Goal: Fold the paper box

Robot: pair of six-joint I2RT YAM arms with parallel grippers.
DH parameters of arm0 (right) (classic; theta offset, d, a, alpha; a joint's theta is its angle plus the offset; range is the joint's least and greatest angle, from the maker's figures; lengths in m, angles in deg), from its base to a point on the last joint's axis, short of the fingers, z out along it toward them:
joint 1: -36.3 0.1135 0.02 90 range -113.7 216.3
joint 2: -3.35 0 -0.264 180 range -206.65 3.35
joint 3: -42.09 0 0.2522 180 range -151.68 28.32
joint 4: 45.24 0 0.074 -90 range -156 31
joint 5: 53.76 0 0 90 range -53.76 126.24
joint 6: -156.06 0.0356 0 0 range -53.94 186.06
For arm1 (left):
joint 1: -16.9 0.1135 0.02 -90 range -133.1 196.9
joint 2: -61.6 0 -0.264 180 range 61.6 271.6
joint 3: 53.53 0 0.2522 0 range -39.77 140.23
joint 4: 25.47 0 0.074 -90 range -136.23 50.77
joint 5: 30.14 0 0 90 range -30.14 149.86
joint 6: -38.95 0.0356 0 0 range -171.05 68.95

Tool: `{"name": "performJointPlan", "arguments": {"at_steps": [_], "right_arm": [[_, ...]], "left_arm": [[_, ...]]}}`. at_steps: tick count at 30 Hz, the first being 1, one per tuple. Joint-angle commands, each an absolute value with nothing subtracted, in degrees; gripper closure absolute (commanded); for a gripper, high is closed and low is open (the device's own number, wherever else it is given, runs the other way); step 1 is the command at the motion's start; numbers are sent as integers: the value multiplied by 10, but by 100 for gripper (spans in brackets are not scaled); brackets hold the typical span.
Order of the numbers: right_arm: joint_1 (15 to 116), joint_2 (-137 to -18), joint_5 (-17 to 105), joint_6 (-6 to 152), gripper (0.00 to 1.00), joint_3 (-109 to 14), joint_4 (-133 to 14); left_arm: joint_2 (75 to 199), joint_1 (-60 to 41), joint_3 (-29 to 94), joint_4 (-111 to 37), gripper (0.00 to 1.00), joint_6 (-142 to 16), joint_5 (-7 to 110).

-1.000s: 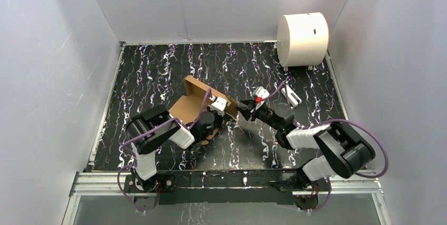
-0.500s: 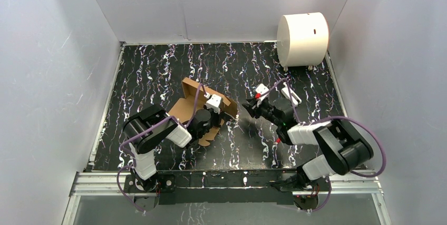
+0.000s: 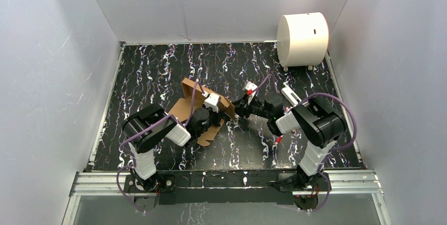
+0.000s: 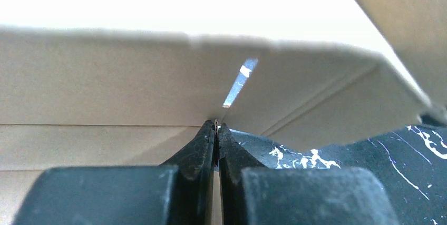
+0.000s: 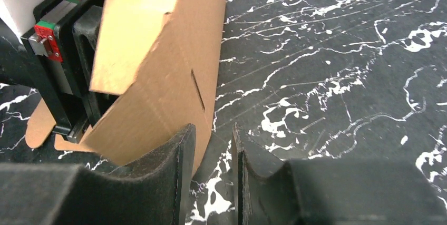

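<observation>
The paper box (image 3: pixel 196 100) is a brown cardboard piece, partly folded, lying left of the table's middle with one wall standing up. My left gripper (image 3: pixel 211 113) is shut on a thin cardboard edge of it; in the left wrist view the jaws (image 4: pixel 216 126) pinch the panel (image 4: pixel 132 88) just under a slit. My right gripper (image 3: pixel 237 110) is at the box's right end. In the right wrist view it (image 5: pixel 213 133) is open a little, its left finger (image 5: pixel 179 172) beside the box's wall (image 5: pixel 158 77), with bare table between the jaws.
A large white cylinder (image 3: pixel 302 39) stands at the back right corner. A small white object (image 3: pixel 291 95) lies on the black marbled table (image 3: pixel 158 67) behind the right arm. White walls enclose the table on three sides.
My right arm has folded in and its gripper has moved left up to the box's right end. My left gripper, still on the box, has hardly moved.
</observation>
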State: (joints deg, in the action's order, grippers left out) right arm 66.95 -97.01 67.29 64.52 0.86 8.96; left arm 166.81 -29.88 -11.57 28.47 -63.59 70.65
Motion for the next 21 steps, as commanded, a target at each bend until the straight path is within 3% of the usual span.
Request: {"name": "performJointPlan", "arguments": {"at_steps": [1,11,17,21], "right_arm": [[685,-997,720,674,61,-22,168],[693,-1012,697,670,58,-15,171],[693,-1010,689,665,57,-8,170],[693,-1005,686,662,57,-2,165]], "left_arm": [[1653,-293,-124,274,100,-646,694],[1624,-284,-136,273,97,-667,682],[1575,-281,-158,269,83,-692,671],[1526,-278,-179,248,68,-707,663]]}}
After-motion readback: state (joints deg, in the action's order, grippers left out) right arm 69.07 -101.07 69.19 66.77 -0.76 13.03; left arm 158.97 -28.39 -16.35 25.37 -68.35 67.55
